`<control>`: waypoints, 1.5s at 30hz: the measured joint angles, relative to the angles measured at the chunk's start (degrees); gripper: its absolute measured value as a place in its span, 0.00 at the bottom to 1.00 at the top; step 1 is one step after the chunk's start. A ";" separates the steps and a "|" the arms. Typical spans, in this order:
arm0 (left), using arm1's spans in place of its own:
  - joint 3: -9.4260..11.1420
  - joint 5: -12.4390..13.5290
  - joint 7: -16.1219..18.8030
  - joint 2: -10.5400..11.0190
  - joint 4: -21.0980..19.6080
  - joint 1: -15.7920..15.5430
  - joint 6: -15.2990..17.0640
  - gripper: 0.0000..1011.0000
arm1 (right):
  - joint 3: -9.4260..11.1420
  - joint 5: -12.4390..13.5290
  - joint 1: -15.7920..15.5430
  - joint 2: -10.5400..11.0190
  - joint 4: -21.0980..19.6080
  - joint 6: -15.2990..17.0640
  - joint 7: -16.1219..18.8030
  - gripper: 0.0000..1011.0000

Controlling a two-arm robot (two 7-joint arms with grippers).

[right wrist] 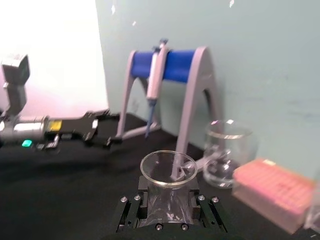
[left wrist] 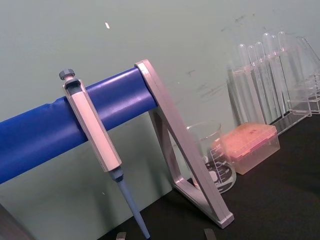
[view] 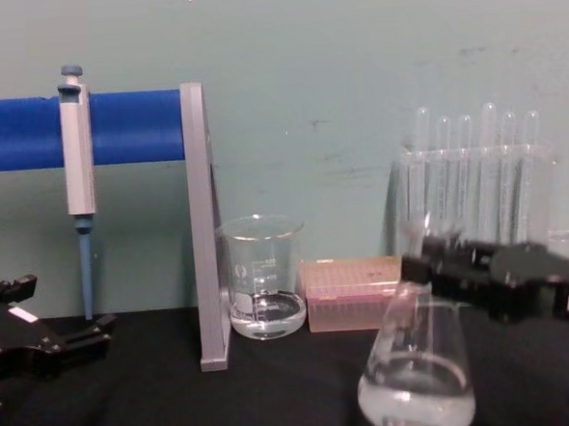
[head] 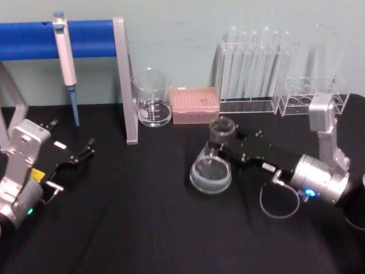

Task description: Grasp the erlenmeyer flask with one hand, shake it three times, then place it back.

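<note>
The erlenmeyer flask is clear glass with a little liquid in its wide base. It leans, its neck pointing toward the back right. My right gripper, the hand, is shut on the flask's neck just below the flared rim. In the right wrist view the rim stands between the black fingers. The chest view has the flask tilted under the right gripper; whether its base touches the black table I cannot tell. My left gripper is parked at the left, open and holding nothing.
A glass beaker and a pink tip box stand behind the flask. Test tube racks line the back right. A blue-barred stand with a hanging pipette fills the back left.
</note>
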 joint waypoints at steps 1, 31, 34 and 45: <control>0.00 0.00 0.00 0.00 0.00 0.00 0.00 0.99 | 0.43 0.17 -0.31 0.13 -0.85 0.16 -0.64 0.44; 0.00 0.00 0.00 0.00 0.00 0.00 0.00 0.99 | 12.80 -6.05 -12.82 1.03 -23.10 6.19 -25.49 0.44; 0.00 0.00 0.00 0.00 0.00 0.00 0.00 0.99 | 13.02 -6.40 -12.87 0.77 -23.10 6.21 -25.46 0.44; 0.00 0.00 0.00 0.00 0.00 0.00 0.00 0.99 | 12.98 -7.40 -12.12 -0.50 -22.05 6.02 -21.70 0.44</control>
